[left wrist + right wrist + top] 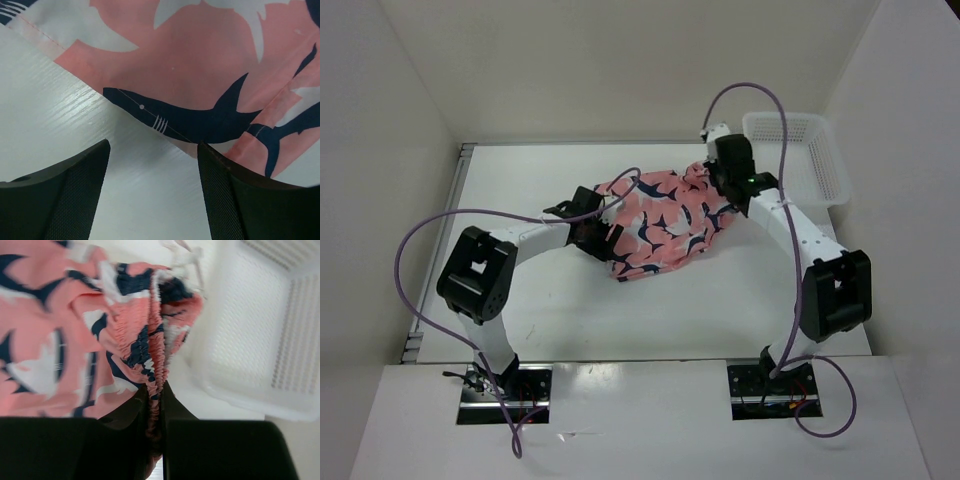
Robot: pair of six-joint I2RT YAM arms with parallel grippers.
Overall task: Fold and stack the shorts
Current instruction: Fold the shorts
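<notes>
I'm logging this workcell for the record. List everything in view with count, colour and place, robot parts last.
shorts: one, coral-pink with navy-and-white sharks, crumpled mid-table between the arms
basket: one, white plastic mesh, far right corner of the table, close to the shorts' waistband
table: one, white, under everything
cables: two, purple, one looping off each arm
left arm: one, white and black, left of the shorts; jaws open, low over the table at the shorts' edge
right arm: one, white and black, right of the shorts; jaws shut on the gathered waistband
</notes>
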